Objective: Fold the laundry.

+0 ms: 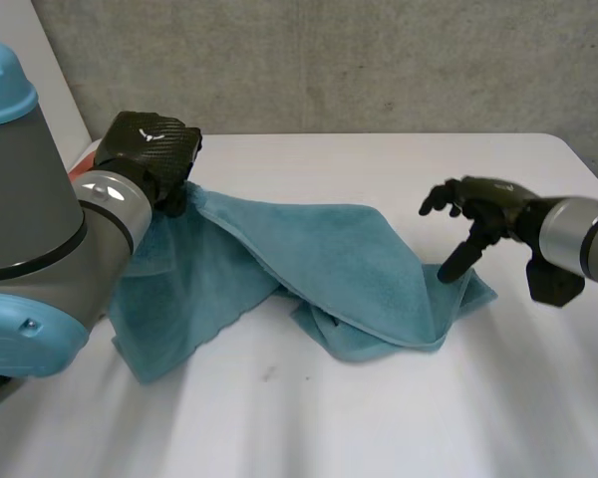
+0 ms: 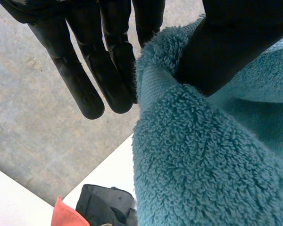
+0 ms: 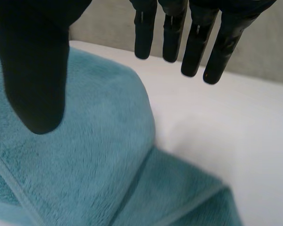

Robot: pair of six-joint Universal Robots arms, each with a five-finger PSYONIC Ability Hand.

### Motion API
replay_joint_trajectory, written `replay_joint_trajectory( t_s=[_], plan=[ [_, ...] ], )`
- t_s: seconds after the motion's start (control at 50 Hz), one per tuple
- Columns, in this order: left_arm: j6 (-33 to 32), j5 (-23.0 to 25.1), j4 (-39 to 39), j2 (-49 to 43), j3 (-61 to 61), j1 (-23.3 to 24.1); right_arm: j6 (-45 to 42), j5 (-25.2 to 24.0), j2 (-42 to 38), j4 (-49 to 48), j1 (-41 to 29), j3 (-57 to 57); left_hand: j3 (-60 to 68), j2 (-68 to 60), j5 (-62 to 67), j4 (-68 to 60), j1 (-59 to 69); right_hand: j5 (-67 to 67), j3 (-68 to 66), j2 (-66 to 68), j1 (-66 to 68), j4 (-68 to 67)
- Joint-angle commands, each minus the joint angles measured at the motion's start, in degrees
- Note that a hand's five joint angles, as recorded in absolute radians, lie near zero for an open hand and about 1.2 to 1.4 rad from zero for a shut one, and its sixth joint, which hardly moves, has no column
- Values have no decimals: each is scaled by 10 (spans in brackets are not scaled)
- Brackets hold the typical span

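Left hand (image 1: 149, 149): clamped on the teal towel (image 1: 319, 259). In the left wrist view the hemmed edge is pinched between the thumb (image 2: 226, 42) and the nearest of the straight fingers (image 2: 115, 70). The other fingers are extended and clear of the cloth. The grip is at the towel's end on that side, raised off the white table (image 1: 429, 398). The cloth drapes down from the hand and runs across toward the right hand.

Right hand (image 1: 490, 204): spread, holding nothing. Fingers (image 3: 198, 44) are straight and apart, over bare table past the towel's end. Thumb (image 3: 35, 70) points down over the cloth; can't tell if the tip touches.

Towel: one piece, rumpled, lying between the two hands. By the right hand it's doubled over: a rounded fold under the thumb, with a lower layer sticking out just beside it. Below the left hand a loose flap hangs down with a wavy edge.

On the table past the left hand's fingertips: something orange (image 2: 66, 214) and a black object (image 2: 106, 205); can't identify either. Grey concrete wall (image 1: 379, 60) behind the table.
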State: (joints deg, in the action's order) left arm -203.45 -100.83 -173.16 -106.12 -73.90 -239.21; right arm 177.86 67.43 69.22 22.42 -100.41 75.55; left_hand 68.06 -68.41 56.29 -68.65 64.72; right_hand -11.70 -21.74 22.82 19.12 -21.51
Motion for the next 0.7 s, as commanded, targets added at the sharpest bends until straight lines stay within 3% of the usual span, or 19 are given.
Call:
replay_joint_trajectory(
  t_s=[0.02,0.1,0.24,0.4,0.7],
  plan=[
    [0,-1,-1,0,18,1,36,-18,7,-63,59,91,119,-116,137,-113,153,52,52,-63,-26,50],
    [-1,-1,0,2,35,2,20,-27,9,-95,61,126,119,-116,137,-113,153,67,68,-79,-42,65],
    [-1,-1,4,6,66,8,-141,-23,35,-203,56,228,119,-116,137,-113,153,54,54,-65,-28,52],
    [-2,-1,4,24,75,8,-230,-15,2,-327,56,251,119,-116,137,-113,153,9,9,-20,17,7],
    [-1,-2,2,26,95,3,-249,-15,-112,-308,36,127,119,-116,137,-113,153,-84,-84,73,110,-86]
  ],
)
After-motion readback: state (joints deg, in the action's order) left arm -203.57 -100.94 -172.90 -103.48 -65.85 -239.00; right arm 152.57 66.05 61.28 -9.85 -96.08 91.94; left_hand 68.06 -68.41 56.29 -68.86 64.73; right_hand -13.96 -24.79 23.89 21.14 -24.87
